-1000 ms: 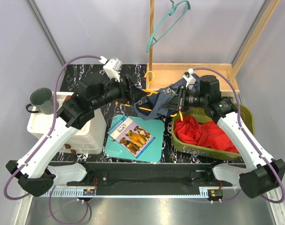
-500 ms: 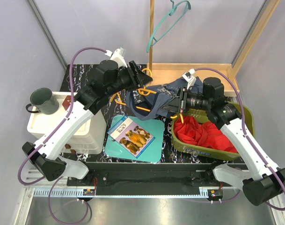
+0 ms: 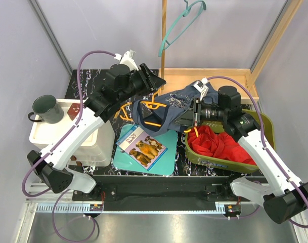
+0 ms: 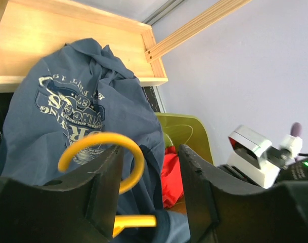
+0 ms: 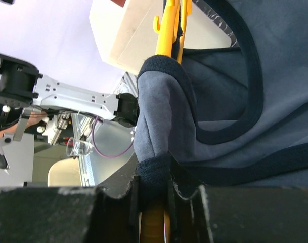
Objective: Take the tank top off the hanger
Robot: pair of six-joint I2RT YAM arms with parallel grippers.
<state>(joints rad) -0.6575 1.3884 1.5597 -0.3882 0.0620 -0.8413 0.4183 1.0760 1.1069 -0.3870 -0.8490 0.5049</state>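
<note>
Overhead view: the black marbled table (image 3: 83, 83) is carrying several items. A light wooden tray (image 3: 214, 81) is lying at 12 o'clock. An olive plastic bin (image 3: 267, 126) holding crumpled red cloth (image 3: 219, 144) is sitting at 3 o'clock. A white box (image 3: 88, 147) with a dark mug (image 3: 45, 109) on top is standing at 9 o'clock.

The tank top (image 3: 164, 114), soft blue-grey jersey, is hanging at table centre on the yellow hanger (image 3: 152, 123), stretched between both arms. At 6 o'clock from it, a teal board (image 3: 166, 154) is bearing a book (image 3: 142, 146). A teal hanger (image 3: 181, 25) is hanging from a wooden pole (image 3: 164, 35) at 12 o'clock.

The left wrist view is showing pale printed lettering on the garment, and the round yellow hook (image 4: 100, 136) rising in front of it. The left gripper (image 4: 151, 152) is straddling that hook. Its jaws are standing apart, with clear space showing at the hook's 3 o'clock side.

The right wrist view is showing the darker binding edging the garment (image 5: 255, 101). The right gripper (image 5: 154, 182) is pinching a folded strap tightly, with the hanger's smooth yellow arm (image 5: 166, 30) running through the same narrow gap.
</note>
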